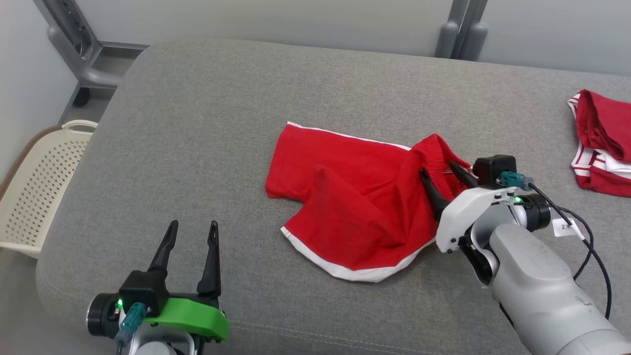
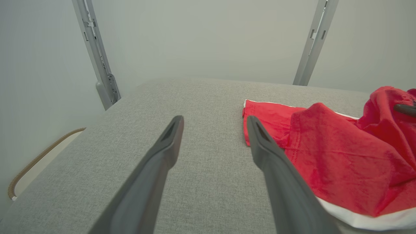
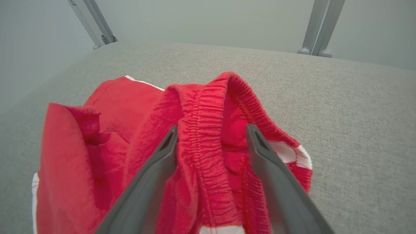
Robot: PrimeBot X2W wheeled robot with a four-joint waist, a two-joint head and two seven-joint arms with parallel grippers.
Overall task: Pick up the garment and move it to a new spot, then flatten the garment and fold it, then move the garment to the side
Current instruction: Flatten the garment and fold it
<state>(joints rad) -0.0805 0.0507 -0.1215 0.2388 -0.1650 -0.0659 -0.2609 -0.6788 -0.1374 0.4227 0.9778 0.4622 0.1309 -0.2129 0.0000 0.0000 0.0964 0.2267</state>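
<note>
The garment (image 1: 355, 202), red shorts with white trim, lies crumpled in the middle of the grey padded surface (image 1: 212, 113). Its elastic waistband (image 3: 203, 130) bunches up at the right end. My right gripper (image 1: 438, 168) is at that end, open, with the waistband standing between its two spread fingers (image 3: 213, 127). My left gripper (image 1: 193, 224) hovers open over bare padding at the lower left, apart from the garment (image 2: 341, 152), which lies to the right of its fingers (image 2: 214, 118).
A second red and white garment (image 1: 599, 143) lies folded at the far right edge. A cream perforated basket (image 1: 39, 192) stands on the floor left of the surface. Grey metal frame legs (image 1: 84, 54) rise behind. A black cable (image 1: 586, 246) trails from my right wrist.
</note>
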